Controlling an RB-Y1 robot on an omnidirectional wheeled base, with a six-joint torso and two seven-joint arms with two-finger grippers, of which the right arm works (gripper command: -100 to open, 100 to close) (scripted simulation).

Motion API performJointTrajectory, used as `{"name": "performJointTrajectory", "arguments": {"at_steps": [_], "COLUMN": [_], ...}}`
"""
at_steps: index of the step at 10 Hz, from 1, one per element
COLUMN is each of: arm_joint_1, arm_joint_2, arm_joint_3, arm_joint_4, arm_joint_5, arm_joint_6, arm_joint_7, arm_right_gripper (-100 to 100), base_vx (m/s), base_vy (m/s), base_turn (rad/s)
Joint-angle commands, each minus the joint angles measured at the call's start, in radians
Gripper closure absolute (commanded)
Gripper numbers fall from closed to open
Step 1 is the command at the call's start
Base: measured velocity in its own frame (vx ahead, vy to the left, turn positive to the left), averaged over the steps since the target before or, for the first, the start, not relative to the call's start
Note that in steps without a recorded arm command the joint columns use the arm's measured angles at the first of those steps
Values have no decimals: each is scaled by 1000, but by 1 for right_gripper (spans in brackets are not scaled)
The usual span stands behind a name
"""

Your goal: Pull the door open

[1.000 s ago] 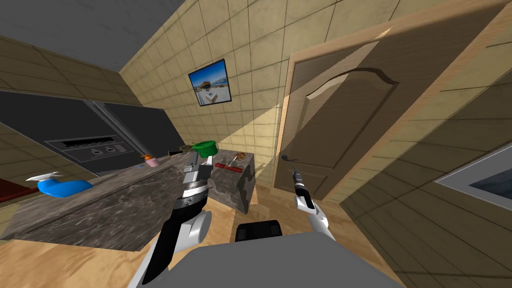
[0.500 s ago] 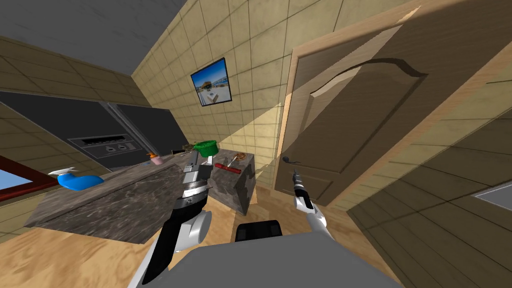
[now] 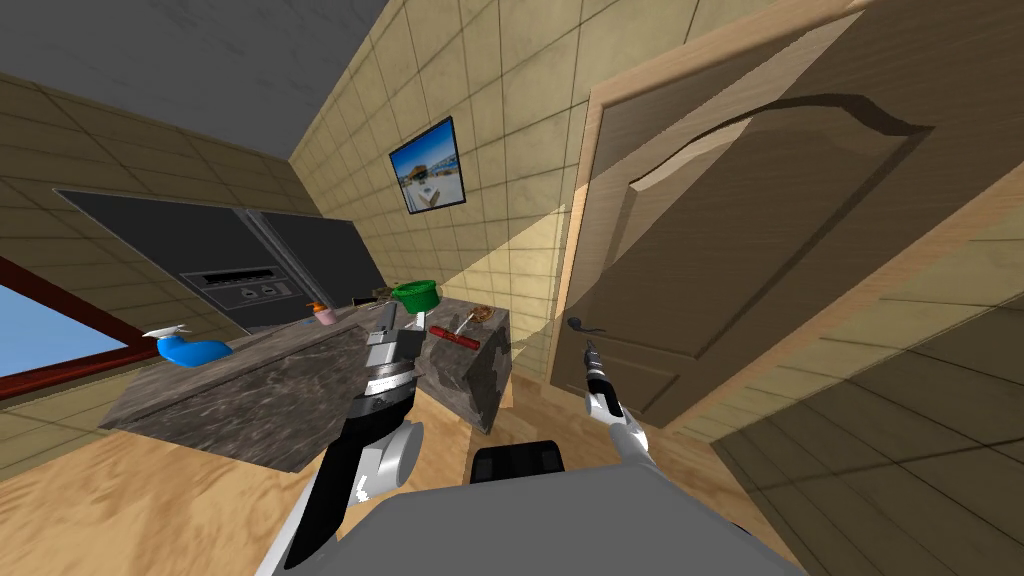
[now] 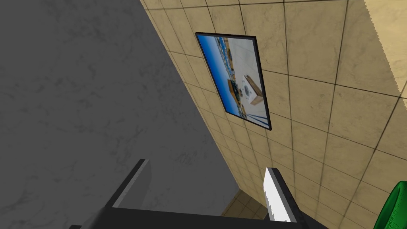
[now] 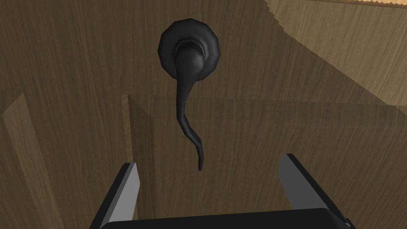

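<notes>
Just short of the door handle (image 5: 181, 95), the right end effector (image 5: 208, 161) hangs released. Its 2 fingers are spread, with the dark lever's thin tip seen between them and no contact that I can make out. The handle sits low on the edge of the brown panelled door (image 3: 720, 260), which looks shut in its paler frame. The step in hand is the reach and grasp. To do it well, I would drive straight in until the fingers straddle the thicker part of the lever near its round base, since the tapering tip would likely slip out. I would then clench firmly, press the lever down, and pull along the door's arc rather than straight back. The left end effector (image 4: 206, 165) is also released and is held raised over the worktop (image 3: 250, 400). That worktop is dark and mottled, and it carries a green pot (image 3: 414, 294) and a blue spray bottle (image 3: 190, 350). Beyond it are a dark appliance (image 3: 200, 240), tan tiled walls (image 3: 480, 120) with 1 framed picture (image 3: 430, 165), and a light wooden floor (image 3: 120, 500).
</notes>
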Motion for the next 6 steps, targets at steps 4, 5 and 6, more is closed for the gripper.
{"name": "performJointTrajectory", "arguments": {"at_steps": [4, 5, 6], "arm_joint_1": [26, 36, 41], "arm_joint_2": [-49, -67, -77], "arm_joint_3": [-10, -14, -15], "arm_joint_4": [25, 33, 37], "arm_joint_5": [-13, -17, -20], "arm_joint_6": [-20, -27, -30], "arm_joint_7": [-44, -60, -69], "arm_right_gripper": [-100, -100, -100], "base_vx": [137, 210, 82], "base_vy": [-35, -9, -27], "base_turn": [79, 121, 117]}}
